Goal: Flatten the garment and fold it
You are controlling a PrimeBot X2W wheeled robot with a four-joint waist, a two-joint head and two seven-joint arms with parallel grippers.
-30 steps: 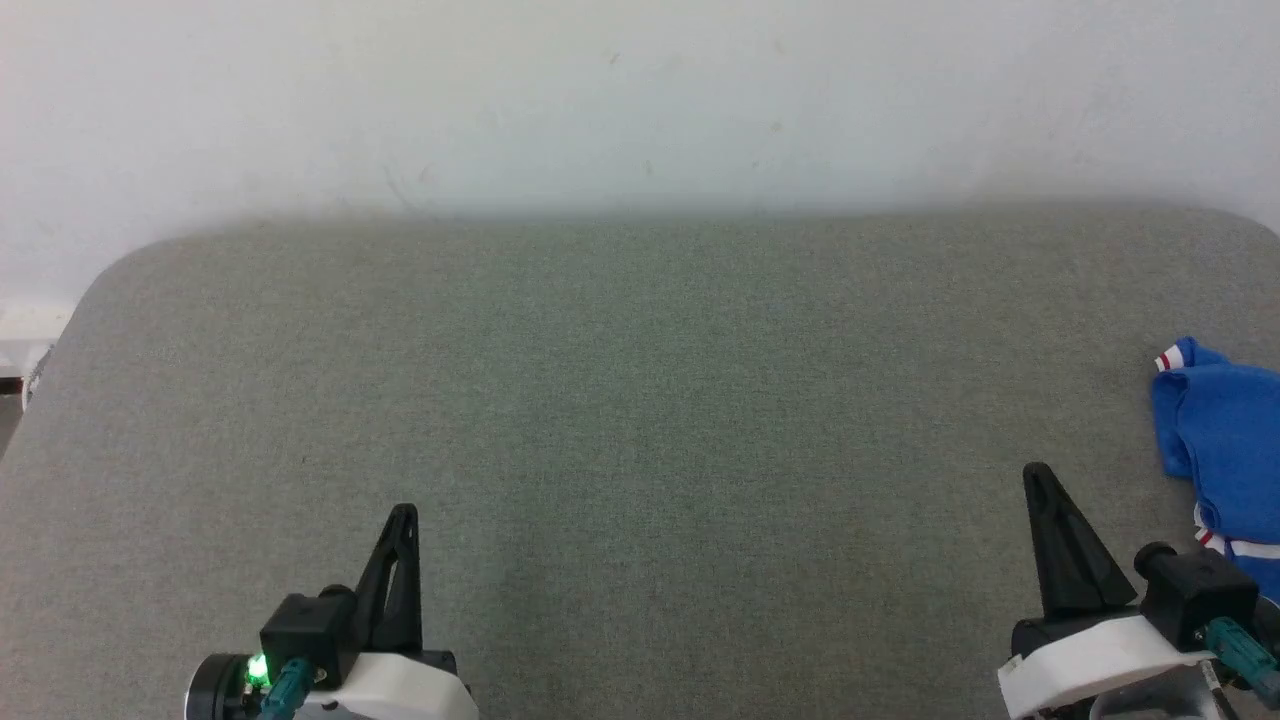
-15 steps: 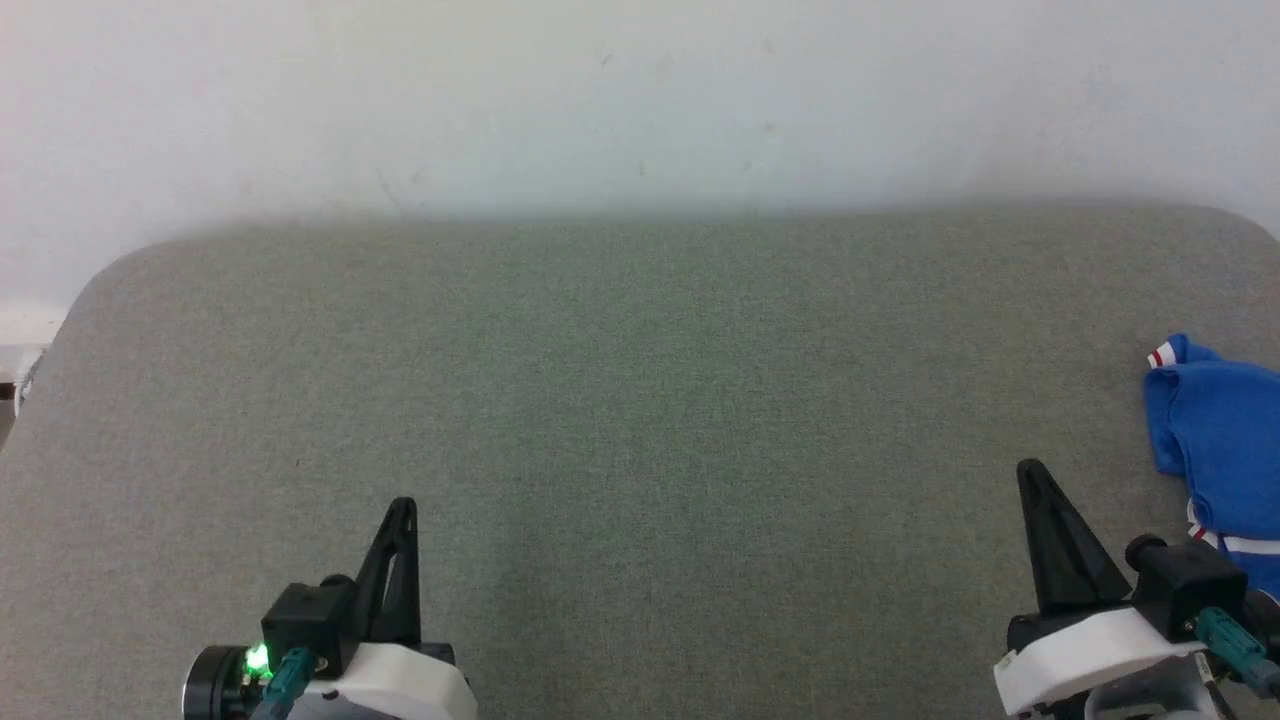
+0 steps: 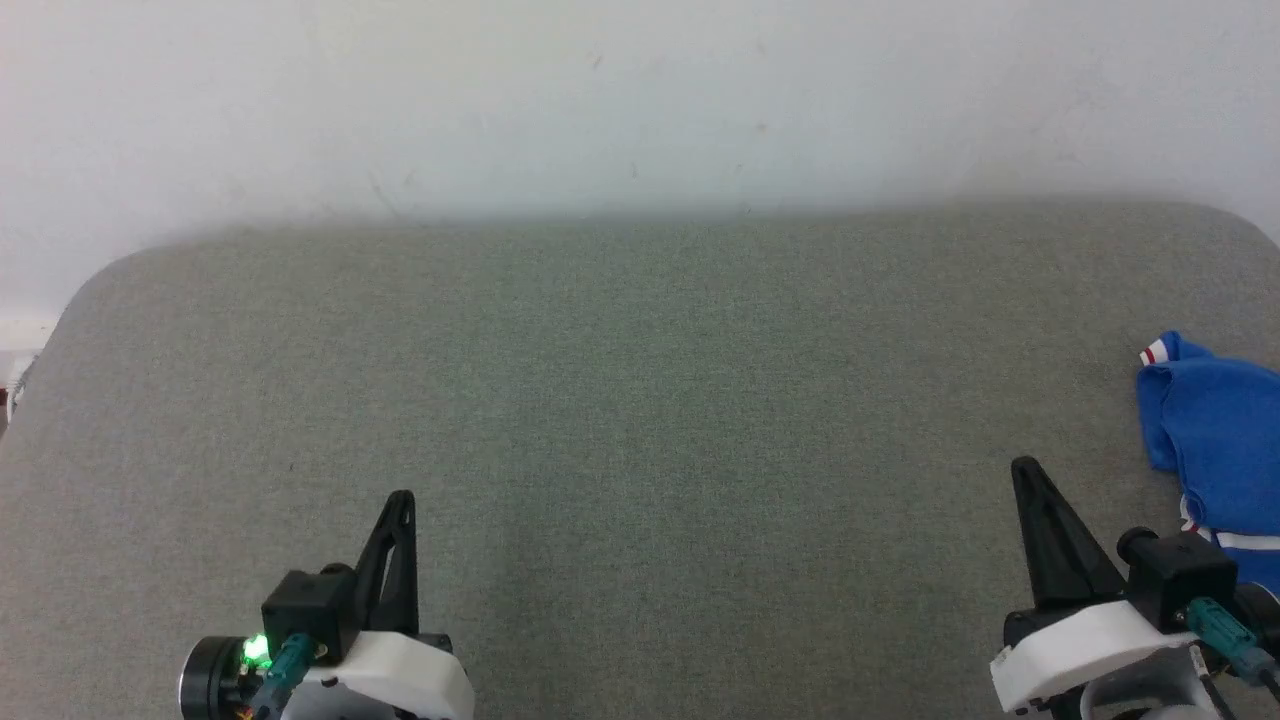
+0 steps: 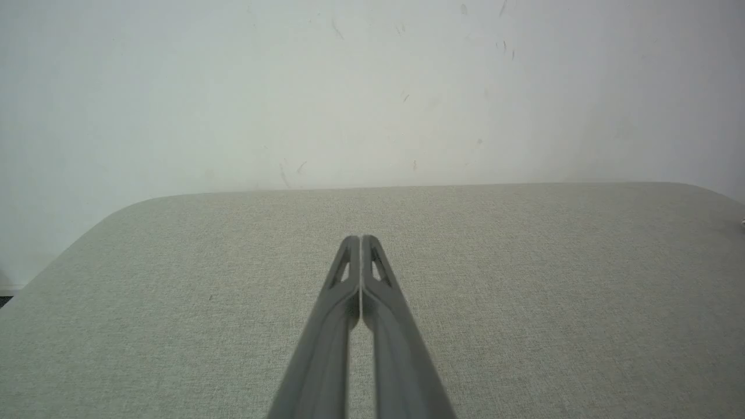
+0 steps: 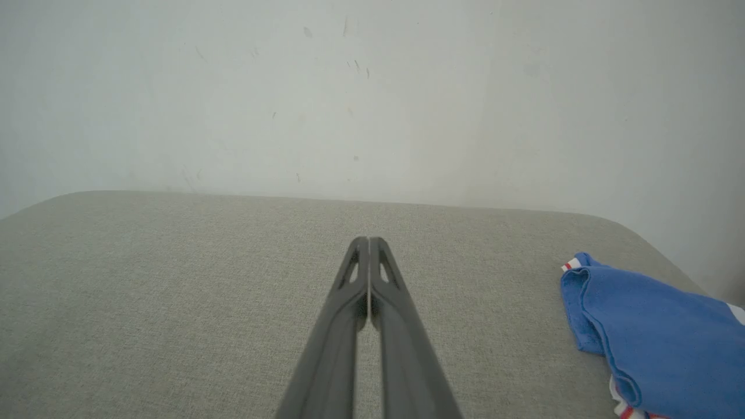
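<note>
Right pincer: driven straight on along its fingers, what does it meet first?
Nothing nearby: the right pincer points over the grey table toward the white wall, likely first. The garment lies off to its right.

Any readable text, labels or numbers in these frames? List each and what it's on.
None readable.
The garment, bunched at the right of the head view, shows only blue cloth and red-striped white trim; no print faces any camera.
The grey fabric surface and the white wall carry no writing, only faint scuffs.

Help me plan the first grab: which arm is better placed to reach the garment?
Right: the right pincer sits near the bunched garment; the left pincer is far across the table.
</note>
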